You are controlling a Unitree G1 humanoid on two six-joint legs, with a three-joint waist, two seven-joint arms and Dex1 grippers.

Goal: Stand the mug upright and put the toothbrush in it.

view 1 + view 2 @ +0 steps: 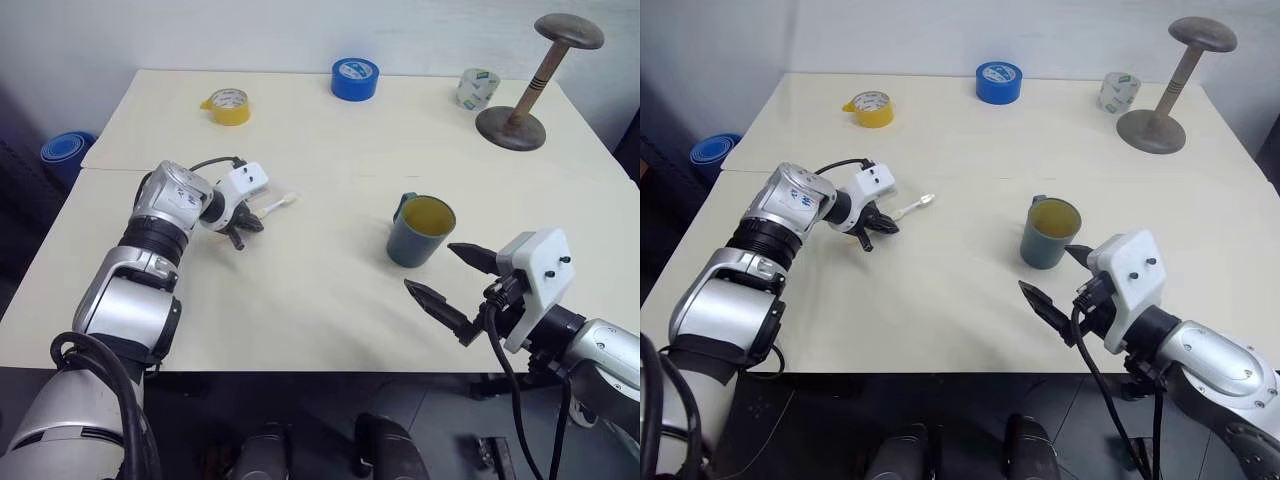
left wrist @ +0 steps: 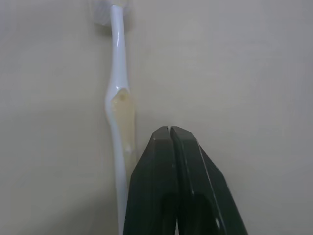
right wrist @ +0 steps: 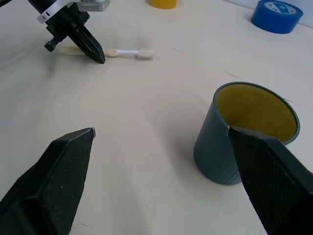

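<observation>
Left gripper (image 2: 168, 132) has its two black fingers pressed together on nothing, the tips down at the tabletop (image 1: 320, 300) just beside the toothbrush (image 2: 119, 112), which lies flat alongside them. The toothbrush's long axis runs from the gripper toward the table's middle, its white bristle head (image 1: 291, 199) pointing away from the left arm toward the mug side, the pale yellow handle end nearest the fingers. Right gripper (image 1: 450, 275) hovers spread wide, empty, on the near side of the mug (image 1: 420, 231), which stands upright with its yellow inside open upward and its handle turned to the far side.

The tabletop is a pale cream surface (a seam crosses its left part), set against a light wall.

Counted: one mug, one toothbrush, three tape rolls along the far edge, namely a yellow one (image 1: 227, 105), a blue one (image 1: 355, 78) and a pale one (image 1: 478, 88), and one wooden stand (image 1: 525, 85) with a round top at the far right corner.
</observation>
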